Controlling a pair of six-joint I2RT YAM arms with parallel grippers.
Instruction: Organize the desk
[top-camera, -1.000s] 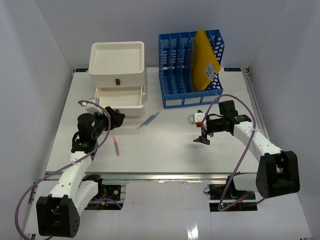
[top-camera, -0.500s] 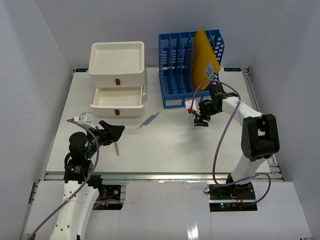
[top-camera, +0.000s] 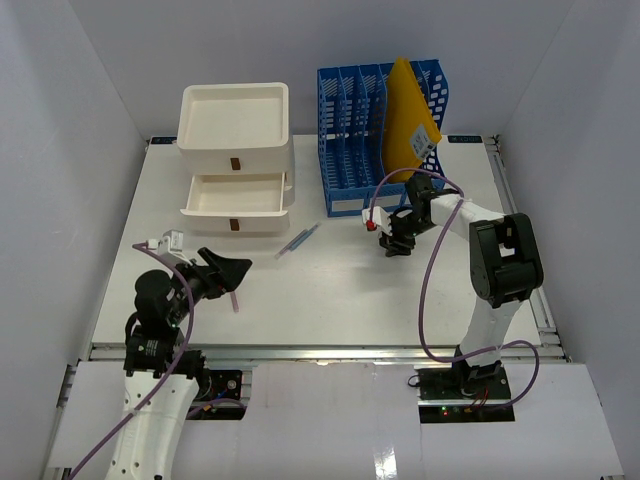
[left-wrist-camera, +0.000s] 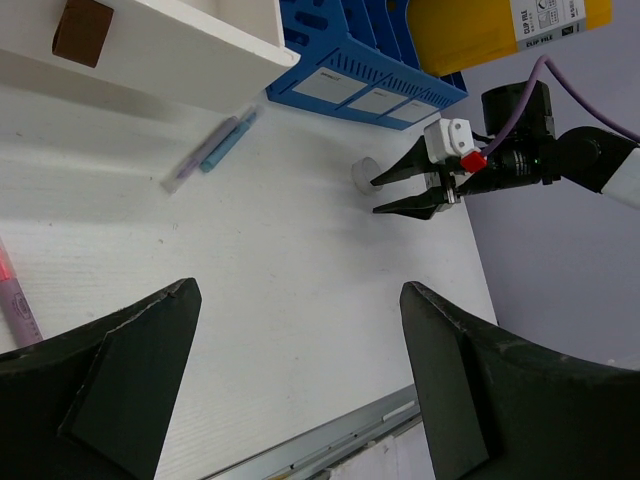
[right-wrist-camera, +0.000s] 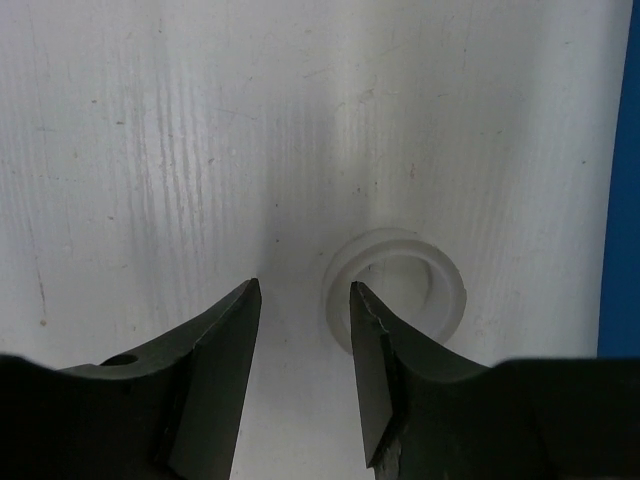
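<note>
The desk (top-camera: 330, 300) is a white tabletop with a metal front rail. My right gripper (right-wrist-camera: 303, 285) points down at it just in front of the blue file rack (top-camera: 350, 130); its jaws stand partly open with bare desk between them. A small white ring (right-wrist-camera: 452, 290) lies just outside the right finger, partly hidden by it. My left gripper (left-wrist-camera: 298, 290) hovers wide open and empty over the front left of the desk. A pink pen (top-camera: 232, 292) lies close beside it. Two pens, blue and purple (top-camera: 298, 240), lie side by side near the middle.
A white drawer box (top-camera: 235, 150) stands at the back left with its lower drawer (top-camera: 235, 195) pulled out. A yellow envelope (top-camera: 408, 120) stands in the file rack. White walls close in three sides.
My right arm has swung back towards the file rack and its jaws have narrowed beside the white ring. My left arm has drawn back from the drawers towards the front edge.
</note>
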